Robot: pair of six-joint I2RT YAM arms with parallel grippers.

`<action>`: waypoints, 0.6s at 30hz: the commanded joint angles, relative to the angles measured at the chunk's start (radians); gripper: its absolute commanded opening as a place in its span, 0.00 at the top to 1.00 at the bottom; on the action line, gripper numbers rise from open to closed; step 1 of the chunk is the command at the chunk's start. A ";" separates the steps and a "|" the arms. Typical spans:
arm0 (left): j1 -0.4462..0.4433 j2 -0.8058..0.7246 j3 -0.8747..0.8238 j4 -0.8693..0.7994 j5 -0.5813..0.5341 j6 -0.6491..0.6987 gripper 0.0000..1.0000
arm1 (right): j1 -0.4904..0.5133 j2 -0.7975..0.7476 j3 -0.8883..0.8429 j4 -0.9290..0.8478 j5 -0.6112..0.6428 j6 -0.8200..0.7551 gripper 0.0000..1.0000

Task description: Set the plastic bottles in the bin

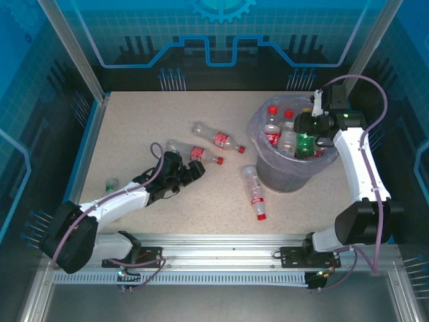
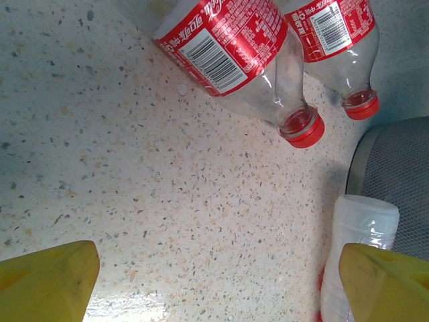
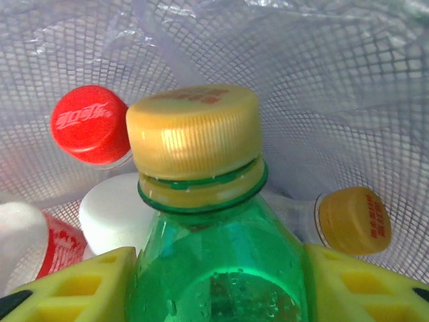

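**Right arm has the green bottle in the bin's mouth; left arm open over the table**

On the overhead feed I see the bin [image 1: 281, 180] standing on the right half of the table [image 1: 134, 127], with the right fingers [image 1: 310, 125] over its open mouth. On my right wrist feed, those yellow fingers [image 3: 80, 285] are pressed against both sides of the green bottle [image 3: 221, 268]. It is held upright, yellow cap on top, with the lavender bag [image 3: 335, 67] and the mesh wall behind it. Around it in the bin are a red cap [image 3: 90, 124], a white cap [image 3: 114, 211] and another yellow cap [image 3: 355, 220].

The left fingers [image 1: 193, 172] are low over the middle of the table. On the left wrist feed they [image 2: 47, 282] are spread wide, with nothing between them but bare table. Just ahead lies the nearest red-labelled bottle [image 2: 228, 47], with a second red-labelled bottle [image 2: 335, 33] beside it, both on their sides with red caps on. A clear bottle [image 2: 358, 228] lies close by one finger, near the bin's grey wall; I cannot tell whether they touch. A small bottle [image 1: 110, 182] lies near the table's left edge, well apart from the others.
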 commanded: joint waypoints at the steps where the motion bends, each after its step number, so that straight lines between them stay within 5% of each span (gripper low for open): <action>1: 0.007 0.037 0.058 -0.031 0.027 0.036 0.07 | 0.042 0.044 -0.055 0.005 -0.033 0.057 0.57; 18: -0.158 0.202 0.234 -0.004 0.170 0.030 0.04 | 0.059 -0.071 0.093 -0.072 -0.022 0.005 0.15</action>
